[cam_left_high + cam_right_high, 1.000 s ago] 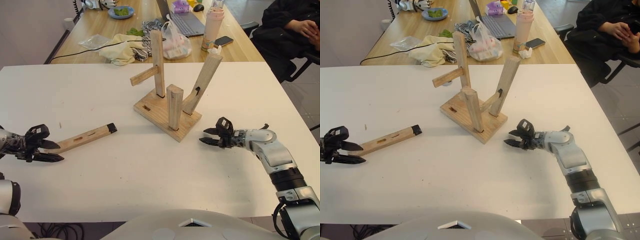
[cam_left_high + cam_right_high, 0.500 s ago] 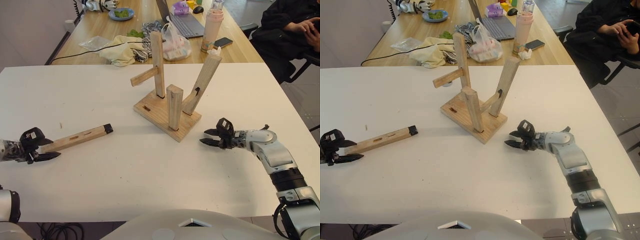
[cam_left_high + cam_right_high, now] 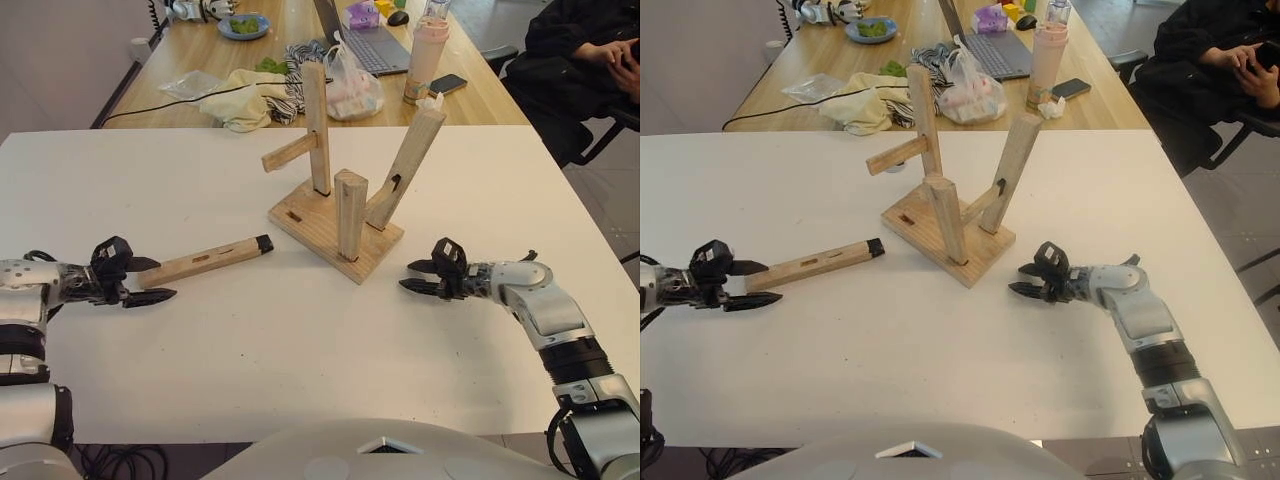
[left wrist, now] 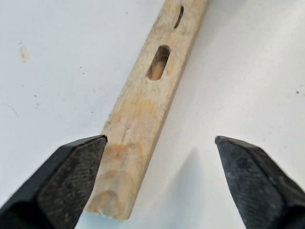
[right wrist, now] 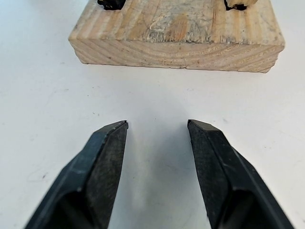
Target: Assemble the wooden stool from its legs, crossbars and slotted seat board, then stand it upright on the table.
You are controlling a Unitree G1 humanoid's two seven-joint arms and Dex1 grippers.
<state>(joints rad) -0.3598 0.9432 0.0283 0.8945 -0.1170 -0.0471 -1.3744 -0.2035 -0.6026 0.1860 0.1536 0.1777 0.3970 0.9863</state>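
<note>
Left gripper: our left gripper lies low on the table with its fingers spread. The near end of the loose leg sits between them. One fingertip touches the leg's side and the other stands off from it, so nothing is clamped yet.
Right gripper: our right gripper is also spread and empty. It points at the near edge of the seat board, just short of touching it.
Loose leg: it lies flat on the table, just short of the board, with its dark-tipped far end aimed toward the board.
Seat board: it lies flat mid-table with three legs standing in it. The far leg carries a crossbar, the near leg is upright and the third leg leans outward. One slot looks unfilled.
Step in hand: we judge this to be picking up the fourth leg, so the stool is partly built and upside down.
Next move: we would centre the leg between the left fingers before closing. Then we lift it, turn it upright and seat it in the free slot, with the right gripper placed to steady the board.
</note>
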